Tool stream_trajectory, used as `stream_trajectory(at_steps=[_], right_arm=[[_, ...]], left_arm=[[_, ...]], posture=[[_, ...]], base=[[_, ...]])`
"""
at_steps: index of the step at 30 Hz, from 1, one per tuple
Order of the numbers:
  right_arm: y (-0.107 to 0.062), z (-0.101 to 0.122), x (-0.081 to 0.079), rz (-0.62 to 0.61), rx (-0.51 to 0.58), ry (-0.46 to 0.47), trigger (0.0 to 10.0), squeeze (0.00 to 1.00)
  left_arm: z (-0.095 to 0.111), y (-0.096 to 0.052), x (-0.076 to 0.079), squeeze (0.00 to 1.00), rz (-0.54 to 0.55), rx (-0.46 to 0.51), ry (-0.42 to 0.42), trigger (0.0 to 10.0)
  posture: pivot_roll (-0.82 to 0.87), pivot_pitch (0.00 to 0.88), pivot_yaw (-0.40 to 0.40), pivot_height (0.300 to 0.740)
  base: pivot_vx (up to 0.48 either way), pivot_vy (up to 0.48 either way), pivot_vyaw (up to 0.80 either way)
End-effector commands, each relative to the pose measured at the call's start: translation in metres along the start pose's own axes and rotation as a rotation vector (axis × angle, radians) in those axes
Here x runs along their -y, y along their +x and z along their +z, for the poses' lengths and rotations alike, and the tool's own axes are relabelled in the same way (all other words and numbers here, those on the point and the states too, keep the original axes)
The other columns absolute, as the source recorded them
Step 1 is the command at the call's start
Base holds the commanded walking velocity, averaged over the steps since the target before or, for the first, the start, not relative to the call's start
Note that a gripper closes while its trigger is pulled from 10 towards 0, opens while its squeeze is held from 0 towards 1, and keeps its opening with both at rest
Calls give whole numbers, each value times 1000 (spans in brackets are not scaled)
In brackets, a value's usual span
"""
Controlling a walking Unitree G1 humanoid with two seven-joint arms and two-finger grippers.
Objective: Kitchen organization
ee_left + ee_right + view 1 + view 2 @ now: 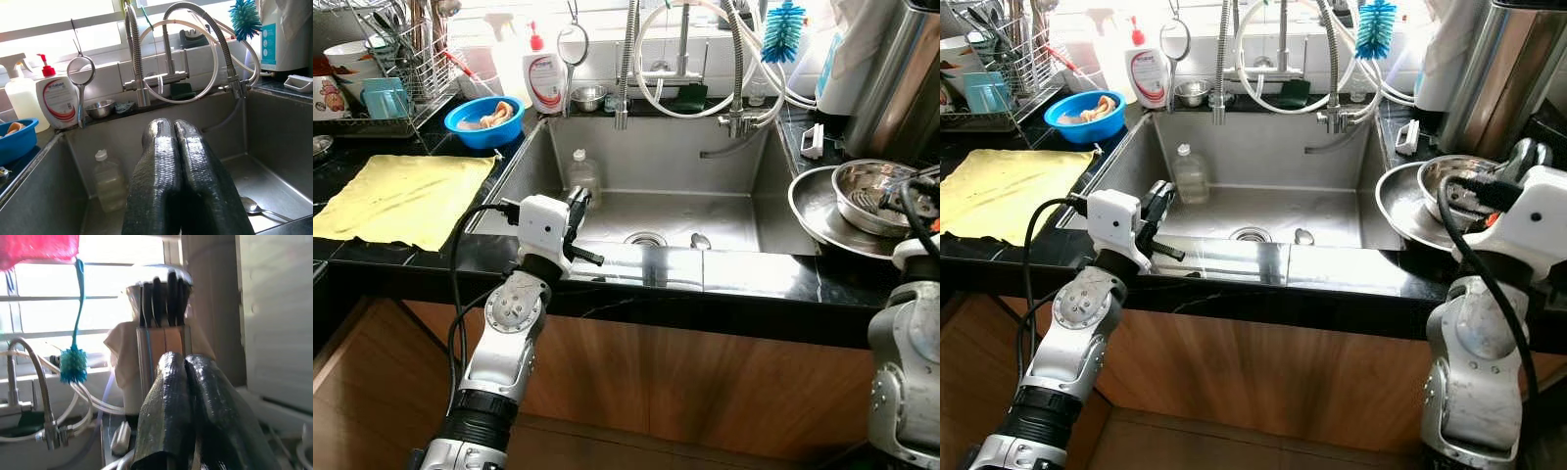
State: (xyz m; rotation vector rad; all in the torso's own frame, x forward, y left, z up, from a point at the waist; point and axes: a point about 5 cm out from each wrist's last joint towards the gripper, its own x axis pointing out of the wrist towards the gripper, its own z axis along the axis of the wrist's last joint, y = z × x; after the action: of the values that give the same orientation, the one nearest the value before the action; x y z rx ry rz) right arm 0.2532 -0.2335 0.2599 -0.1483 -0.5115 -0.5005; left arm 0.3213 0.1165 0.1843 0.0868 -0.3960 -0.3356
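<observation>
The sink [734, 166] basin offers open room in its middle. A plastic bottle [583, 176] stands at its left wall, and a spoon [701, 241] lies near the drain [646, 238]. Faucet hoses [744, 69] loop above the rear. Stacked steel bowls [862, 201], possibly wet, crowd the right counter.

Surface materials: sink area

Sink [724, 211]: brushed steel, satin sheen. Countertop [636, 294]: glossy black stone. Cupboard front [705, 377]: smooth wood. Cloth [401, 196]: matt yellow fabric. Bowl [484, 122]: glossy blue plastic. Left gripper [178, 191] fingers: ribbed black rubber.
</observation>
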Motion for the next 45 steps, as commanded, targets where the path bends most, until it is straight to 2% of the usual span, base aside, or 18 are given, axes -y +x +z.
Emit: stream_trajectory(at_steps=[1,4,5,7,8,12,13,14,15,16,17,22,28,35,38,45], right_arm=[[2,15,-3,20,61,0,0,0],[5,22,-8,49,92,1,0,0],[8,27,-15,108,116,3,0,0],[8,27,-15,108,116,3,0,0],[9,29,-25,184,117,23,10000,0],[4,22,-51,413,45,125,10000,0],[3,20,-55,446,38,132,10000,0],[-2,15,-64,549,8,139,10000,0],[-2,15,-64,549,8,139,10000,0],[-5,6,-72,634,-36,151,10000,0],[-5,3,-75,656,-48,159,10000,0],[-1,-19,-83,717,-130,145,10000,0],[5,-37,-89,755,-180,133,10000,0],[11,-55,-99,780,-231,174,10000,0],[11,-77,-96,736,-320,150,10000,0],[8,-99,-89,666,-415,104,10000,0]], left_arm=[[-1,0,-3,0,11,-9,17,10000],[-1,0,-3,0,13,-9,17,10000],[-1,0,-4,0,16,-9,18,10000],[-1,0,-4,0,16,-9,18,10000],[-1,0,-4,0,18,-8,18,10000],[-1,-1,-5,0,23,-8,18,10000],[-1,0,-5,0,23,-7,18,10000],[-1,0,-4,0,23,-8,18,10000],[-1,0,-4,0,23,-8,18,10000],[-1,0,-4,0,22,-9,17,10000],[-2,0,-4,0,22,-9,17,10000],[-2,0,-5,0,22,-12,21,10000],[-2,0,-6,0,21,-12,23,10000],[-1,1,-5,0,18,-7,22,10000],[-2,1,-4,0,15,-7,21,10000],[-2,0,-4,0,12,-8,23,10000]], posture=[[-62,0,66,740],[-62,0,65,740],[-60,0,64,740],[-60,0,64,740],[-65,0,64,740],[-65,0,64,740],[-64,0,65,740],[-65,0,64,740],[-65,0,64,740],[-63,0,64,740],[-62,0,64,740],[-56,0,62,740],[-50,0,63,740],[-48,0,61,740],[-42,0,58,740],[-37,0,58,740]], base=[[0,0,0],[0,0,0],[0,0,0],[0,0,0],[0,0,0],[0,0,0],[0,0,0],[0,0,0],[0,0,0],[0,0,0],[0,0,0],[0,0,0],[0,0,0],[0,0,0],[0,0,0],[0,0,0]])
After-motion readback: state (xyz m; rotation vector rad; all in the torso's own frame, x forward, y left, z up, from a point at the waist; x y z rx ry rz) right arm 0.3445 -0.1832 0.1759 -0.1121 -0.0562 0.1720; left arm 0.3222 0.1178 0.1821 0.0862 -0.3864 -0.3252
